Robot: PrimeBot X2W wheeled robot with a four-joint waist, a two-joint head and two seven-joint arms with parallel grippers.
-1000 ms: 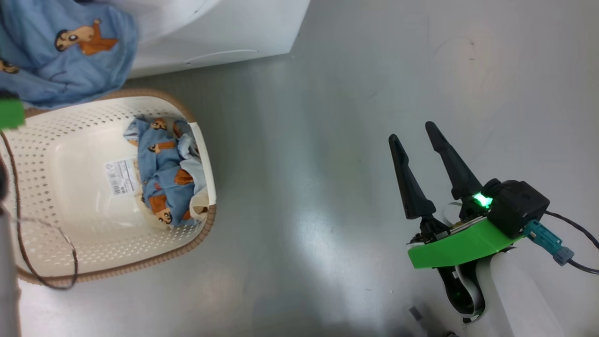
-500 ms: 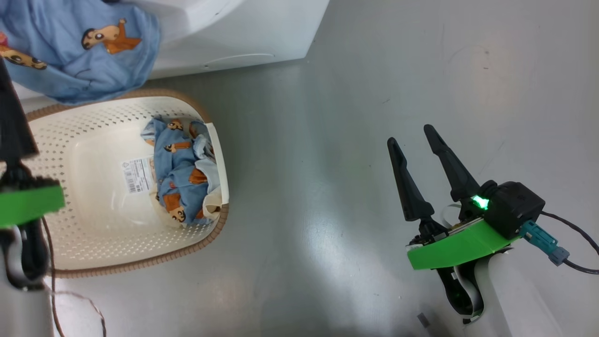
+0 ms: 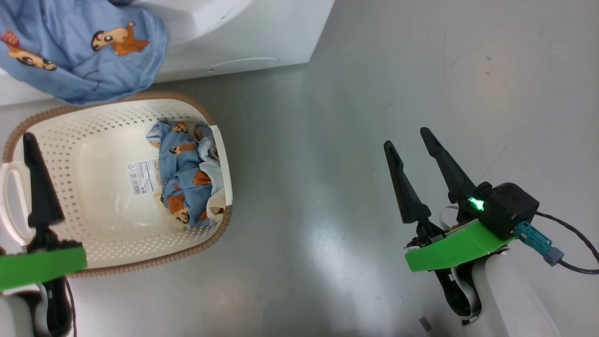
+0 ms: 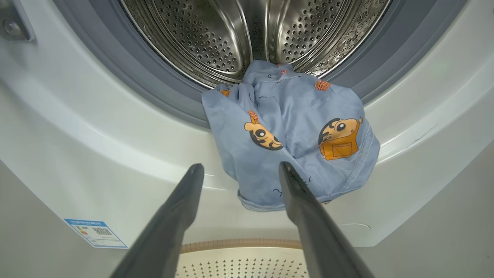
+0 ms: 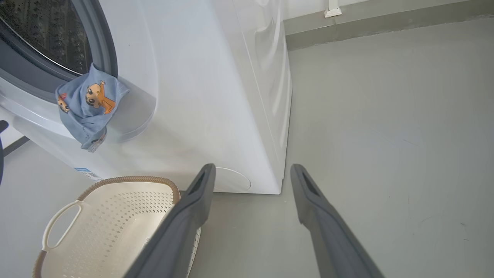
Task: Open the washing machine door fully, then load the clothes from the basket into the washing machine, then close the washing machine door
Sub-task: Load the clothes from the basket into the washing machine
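The left claw [image 4: 241, 165] is spread wide and empty, just short of a bear-print garment [image 4: 293, 131] draped over the lower lip of the washing machine [image 4: 77, 154], half out of its drum [image 4: 231, 31]. Beneath that claw sits the basket [image 3: 93, 224], more clothes [image 3: 187, 182] bunched at its end nearer the right claw [image 3: 406, 136], which is open too, empty, with bare floor [image 3: 351, 93] all round.

The basket [image 3: 103, 234] stands on the floor [image 3: 327, 140] just before the washing machine [image 5: 216, 96]. 1 garment [image 4: 293, 135] lies over the lower lip of the drum [image 4: 216, 34] opening, hanging down the front above the basket's far rim. More clothes [image 3: 187, 182] sit bunched in the basket's right end. The left hand [image 4: 241, 165] is over its left end; the right hand [image 3: 405, 136] is well apart to the right, over the floor.
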